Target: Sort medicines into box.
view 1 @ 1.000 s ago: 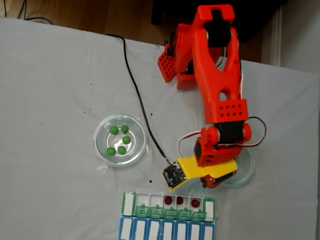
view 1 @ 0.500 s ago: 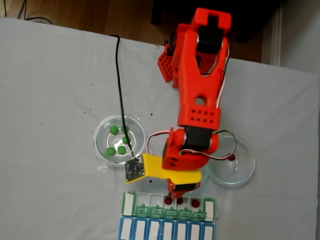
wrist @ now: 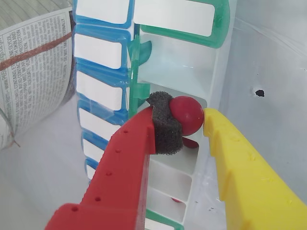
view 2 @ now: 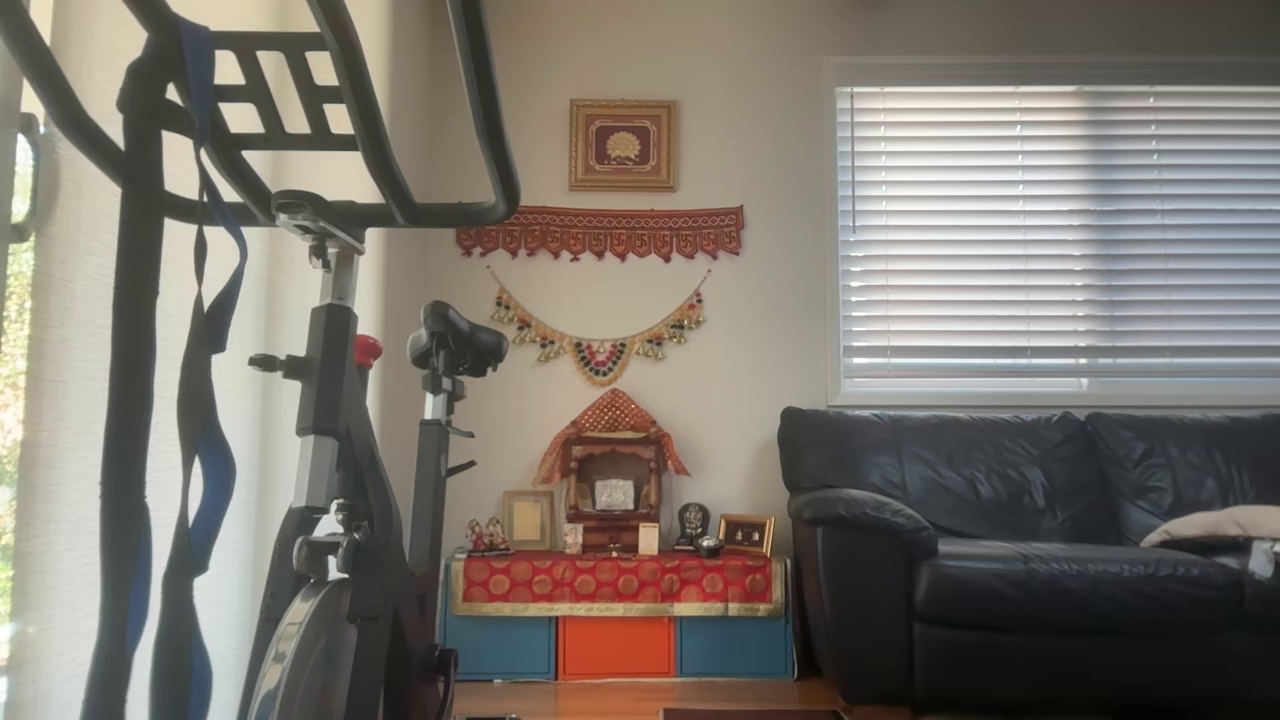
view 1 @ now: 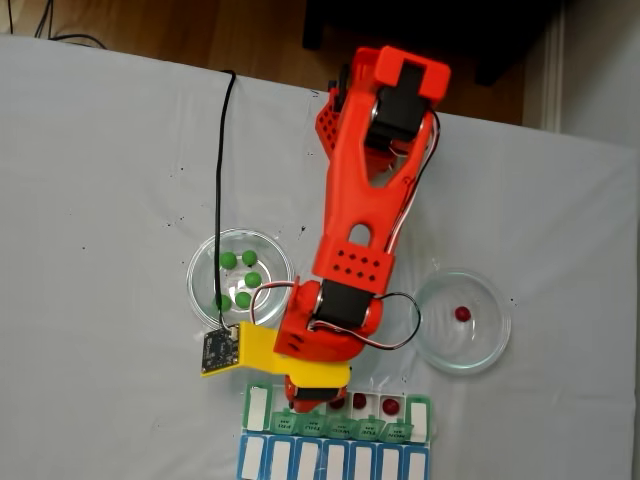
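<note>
White cloth covers the table [view 1: 100,150] in the fixed view, with a strip of wooden floor beyond its far edge. Taking the box [view 1: 420,418] as the landmark: it lies at the near edge of the cloth, a white organiser with a row of green day-labelled lids [view 1: 372,431] folded toward the viewer, and a blue-framed row of white lids [view 1: 330,462] touches its near side. Three red balls [view 1: 360,401] sit in open compartments from the middle toward the box's right end in that view. Up and to the right of the box stands a clear glass dish [view 1: 492,340] holding one red ball [view 1: 462,314]; up and to the left of the box is another glass dish [view 1: 205,262] with five green balls [view 1: 228,260] in it.

An orange arm [view 1: 355,220] reaches from the far side of the table down over the left-middle part of the box, its yellow part jutting left with a small circuit board [view 1: 217,351] at the tip. In the wrist view the gripper [wrist: 191,123] is clamped on a dark red ball [wrist: 188,115], pinched between the grey foam pad [wrist: 165,125] on the red finger and the tip of the yellow finger [wrist: 217,125]. That ball hangs directly above an open compartment of the box [wrist: 177,67], next to a raised green lid. Another red ball [wrist: 191,142] peeks out just beneath it, and a third [wrist: 176,199] lies in a compartment further along. A printed paper [wrist: 33,67] lies beyond the blue row
</note>
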